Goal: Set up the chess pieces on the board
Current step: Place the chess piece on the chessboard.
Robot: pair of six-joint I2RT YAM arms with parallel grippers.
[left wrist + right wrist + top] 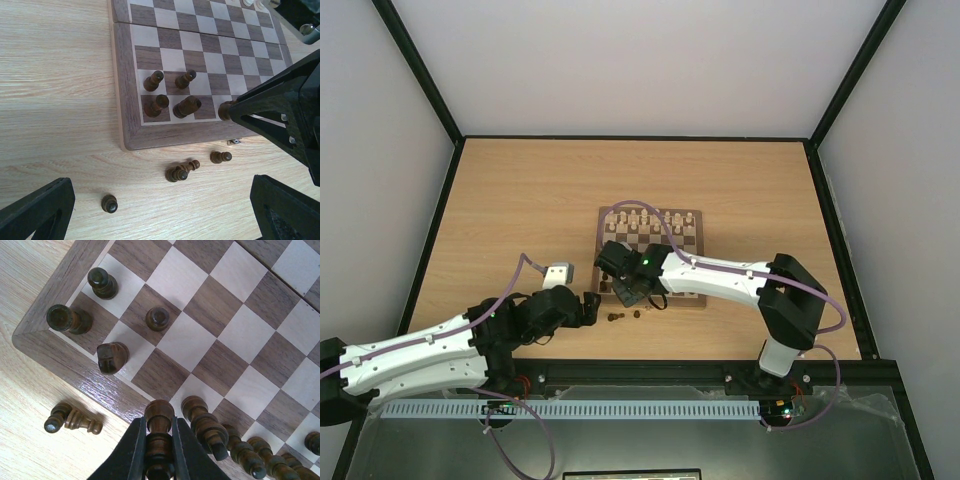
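**Operator:** What is the state of the right hand?

**Technician:** The right hand [159, 426] is clenched on one dark piece [159, 415], with a finger on either side of its stem. The piece sits at the near row of the board [123, 85], just beside the brown border.

**Operator:** And the left hand?

**Technician:** The left hand [162, 200] is released, its fingers spread wide and grasping nothing. It hovers over the worktop [55, 100], just off the board's near-left corner.

**Operator:** Where are the chess pieces?

**Technician:** Four chess pieces [186, 106] stand in a two-by-two block on the near-left corner squares. More dark pieces line the near row to the right of the grasped one (right wrist view; the count is not clear). Four others are off the board, on the worktop near the border. One stands upright [109, 203] apart to the left, two lie tipped and touching [180, 171], and one stands [220, 157] just beside those. Pale pieces [642, 218] occupy the far rows.
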